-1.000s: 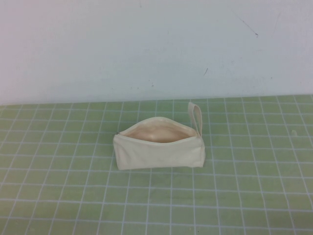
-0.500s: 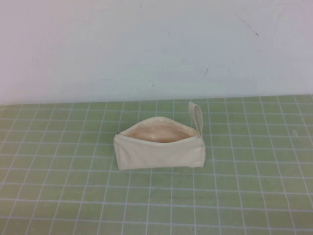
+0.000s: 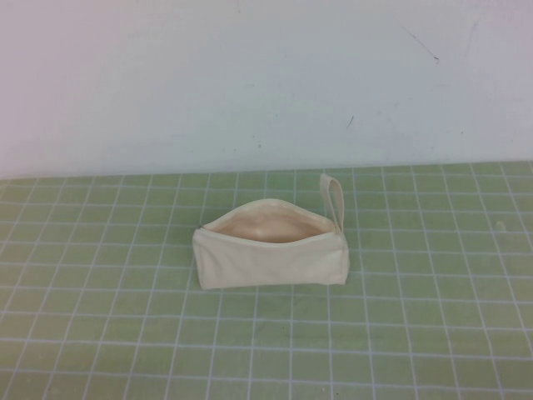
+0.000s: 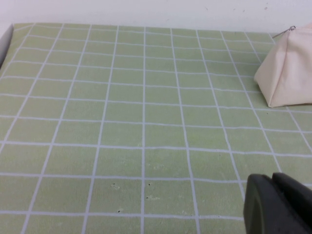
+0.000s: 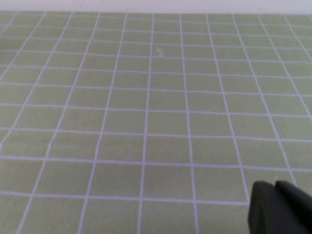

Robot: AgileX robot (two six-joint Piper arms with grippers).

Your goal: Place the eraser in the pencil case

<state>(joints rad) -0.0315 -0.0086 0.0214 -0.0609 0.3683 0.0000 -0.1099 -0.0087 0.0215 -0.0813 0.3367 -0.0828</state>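
Standing unzipped mid-mat, pencil case (image 3: 270, 253) waiting; eraser showing in no view.

Lying with long axis across the green grid mat (image 3: 433, 333), mouth gaping upward, loop strap (image 3: 335, 200) at the robot's right end. Peeking into the left wrist view only, so sitting nearer the left gripper (image 4: 279, 204) than the right gripper (image 5: 279, 207). Both grippers staying outside the high view, only dark finger ends showing at a corner of each wrist view; impossible telling whether spread or closed.

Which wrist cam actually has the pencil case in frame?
The left one: pencil case shows beyond the left gripper. The right gripper faces only green grid mat.
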